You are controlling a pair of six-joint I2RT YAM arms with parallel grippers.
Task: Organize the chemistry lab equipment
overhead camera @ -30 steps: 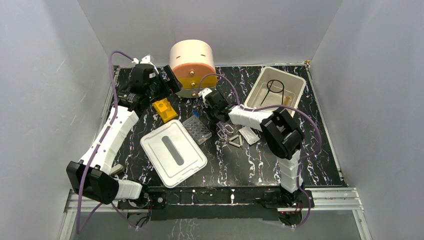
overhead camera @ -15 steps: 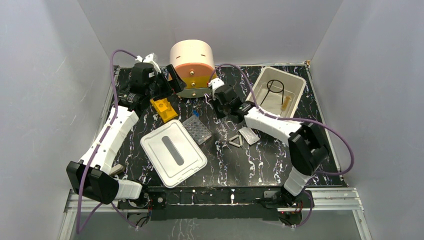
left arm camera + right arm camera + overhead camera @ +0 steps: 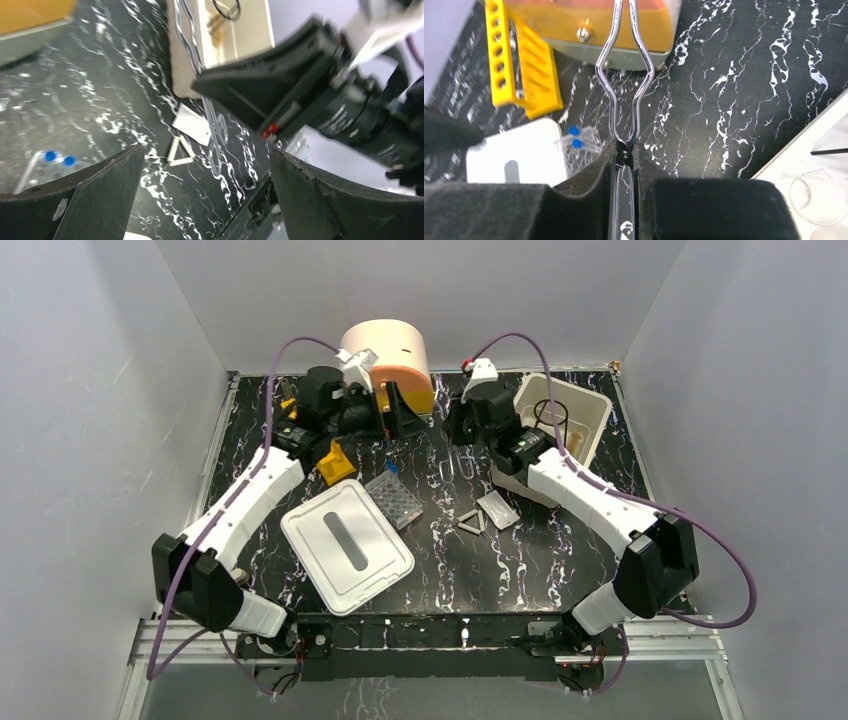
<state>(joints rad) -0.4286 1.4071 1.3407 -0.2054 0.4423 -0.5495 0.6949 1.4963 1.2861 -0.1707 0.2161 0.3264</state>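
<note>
The chrome tongs (image 3: 624, 75) are pinched near their hinge end by the right gripper (image 3: 625, 162), above the desk (image 3: 520, 560). Their long axis points at the drawer unit (image 3: 649, 25). The white bin (image 3: 597, 400) sits just right of that gripper. The left gripper (image 3: 396, 412), spread wide and empty, hovers close by the drawer unit.

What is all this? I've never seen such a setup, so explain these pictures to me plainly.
Two robot arms are bolted at the near edge of a black marbled table. One picture looks down from above; the other two come from a camera on each wrist. The left gripper stands open and empty near the round drawer unit. The right gripper is shut on metal tongs, held clear of the table. Lying on the table: a white lid, a clear well plate, a yellow rack, a white triangle, glass slides and a white bin.
</note>
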